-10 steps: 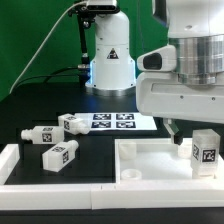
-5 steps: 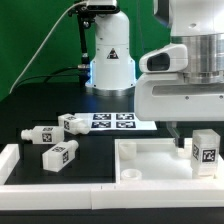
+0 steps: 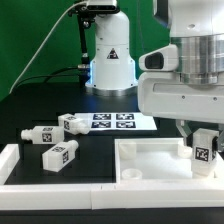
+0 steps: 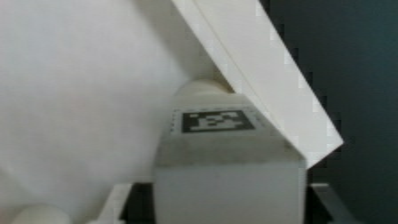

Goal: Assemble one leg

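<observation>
You see a matt black counter (image 3: 40, 110). The leg (image 3: 206, 150) looks like smooth white plastic with a printed black-and-white tag. The tabletop (image 3: 150, 160) is matt white plastic. The arm's casing (image 3: 190, 85) is glossy white plastic.

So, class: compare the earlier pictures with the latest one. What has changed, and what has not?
The end effector has closed around the upright leg, its top still in view; whether it grips is unclear. The three loose legs, tabletop and marker board stayed put.
</observation>
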Motion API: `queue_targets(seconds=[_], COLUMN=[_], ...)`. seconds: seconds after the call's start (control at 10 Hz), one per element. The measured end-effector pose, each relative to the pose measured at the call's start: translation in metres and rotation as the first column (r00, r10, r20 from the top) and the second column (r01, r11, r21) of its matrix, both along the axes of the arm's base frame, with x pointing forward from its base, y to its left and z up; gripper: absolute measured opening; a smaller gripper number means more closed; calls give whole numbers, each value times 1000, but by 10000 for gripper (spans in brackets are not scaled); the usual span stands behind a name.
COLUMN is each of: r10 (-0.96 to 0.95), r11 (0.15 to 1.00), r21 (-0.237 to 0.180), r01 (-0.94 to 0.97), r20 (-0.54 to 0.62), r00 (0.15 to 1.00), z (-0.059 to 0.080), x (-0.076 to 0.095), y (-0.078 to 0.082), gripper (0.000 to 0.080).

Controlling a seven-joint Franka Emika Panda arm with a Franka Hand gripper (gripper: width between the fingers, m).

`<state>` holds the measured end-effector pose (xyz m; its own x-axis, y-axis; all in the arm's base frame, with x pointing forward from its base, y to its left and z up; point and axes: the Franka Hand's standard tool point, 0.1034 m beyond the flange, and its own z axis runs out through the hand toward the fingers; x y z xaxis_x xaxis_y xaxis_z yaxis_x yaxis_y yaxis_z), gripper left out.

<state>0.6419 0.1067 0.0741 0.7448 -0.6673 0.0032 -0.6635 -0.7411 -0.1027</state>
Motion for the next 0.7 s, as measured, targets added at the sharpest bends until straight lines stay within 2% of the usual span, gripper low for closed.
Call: queue_targets(seconds=[0.2,0.3,0.4,0.6,0.7], r10=[-221,-393,-561,-752,-780], r11=[975,917,822,645,610], r21=[19,48,69,66,64], r01=[221,395,565,761,790], r20=[-21,-44,-75,-119,-125], r00=[975,918,825,648,613], z=[0,-1,-2,-2,-2], x=[0,0,-1,-1,-2], y=[-2,-4,-5,-5,-5], gripper=[285,285,285,286,287])
